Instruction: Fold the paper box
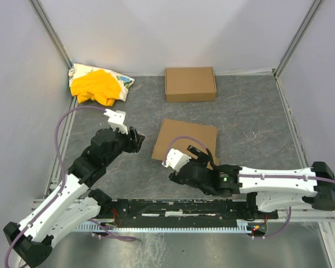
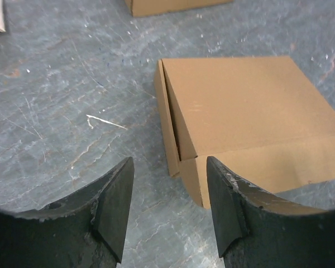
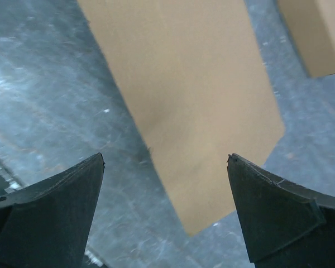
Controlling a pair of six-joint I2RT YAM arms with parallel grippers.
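Note:
The paper box (image 1: 184, 140) lies in the middle of the table as a brown carton, not yet fully closed. In the left wrist view the box (image 2: 245, 111) shows its lid down, with a slit open along its left side. My left gripper (image 1: 139, 139) is open and empty just left of the box; its jaws (image 2: 168, 162) stand apart over bare table near the box's near-left corner. My right gripper (image 1: 202, 155) is open and empty above the box's near-right part. In the right wrist view its jaws (image 3: 166, 159) span the box's corner (image 3: 195, 95) without touching it.
Another neat brown carton (image 1: 190, 84) sits at the back centre, also in the left wrist view (image 2: 173, 5) and the right wrist view (image 3: 318, 33). A yellow cloth bundle (image 1: 97, 84) lies in the back left corner. Walls enclose the grey table (image 1: 257, 123).

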